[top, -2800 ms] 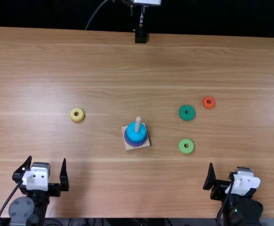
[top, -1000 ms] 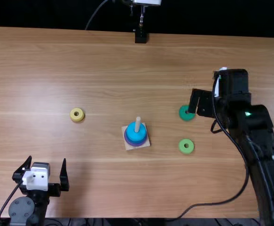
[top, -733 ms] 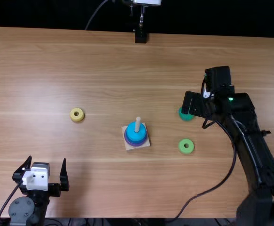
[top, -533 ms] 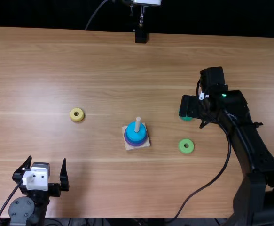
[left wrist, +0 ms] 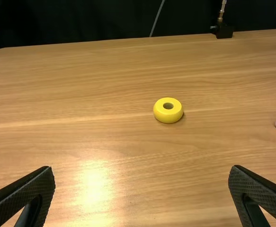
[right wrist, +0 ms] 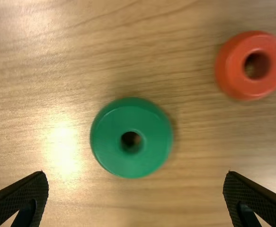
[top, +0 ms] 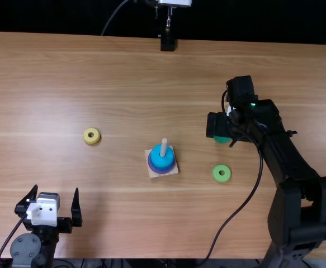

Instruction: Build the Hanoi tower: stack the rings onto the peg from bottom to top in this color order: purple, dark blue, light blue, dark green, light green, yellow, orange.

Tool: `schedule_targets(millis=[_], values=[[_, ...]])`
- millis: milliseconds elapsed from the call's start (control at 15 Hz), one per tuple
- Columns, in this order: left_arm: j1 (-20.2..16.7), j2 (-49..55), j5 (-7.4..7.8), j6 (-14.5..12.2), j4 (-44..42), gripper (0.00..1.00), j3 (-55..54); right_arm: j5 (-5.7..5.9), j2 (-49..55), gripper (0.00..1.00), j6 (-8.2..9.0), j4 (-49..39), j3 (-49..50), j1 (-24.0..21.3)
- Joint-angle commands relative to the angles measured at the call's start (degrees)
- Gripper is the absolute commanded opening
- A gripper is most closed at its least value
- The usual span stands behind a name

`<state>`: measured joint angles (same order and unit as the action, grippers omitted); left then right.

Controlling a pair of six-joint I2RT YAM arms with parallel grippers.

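Your right gripper [top: 218,125] is released, its fingers wide apart above the dark green ring [right wrist: 149,146] – round, smooth, a bit shiny, with one hole – lying flat right of the peg [top: 164,147].
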<state>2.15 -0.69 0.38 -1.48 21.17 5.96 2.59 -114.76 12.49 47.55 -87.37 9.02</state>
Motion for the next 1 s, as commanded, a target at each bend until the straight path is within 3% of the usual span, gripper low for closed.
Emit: schedule_targets(millis=[0,933], values=[[-0.40,0.69,0.04,-0.74,4.57,1.00,-5.96,0.57,-1.96,1.00,-0.15,0.08,-1.22,0.65],[-0.40,0.69,0.04,-0.74,4.57,1.00,-5.96,0.78,-6.97,1.00,-0.15,-6.78,-1.22,0.30]])
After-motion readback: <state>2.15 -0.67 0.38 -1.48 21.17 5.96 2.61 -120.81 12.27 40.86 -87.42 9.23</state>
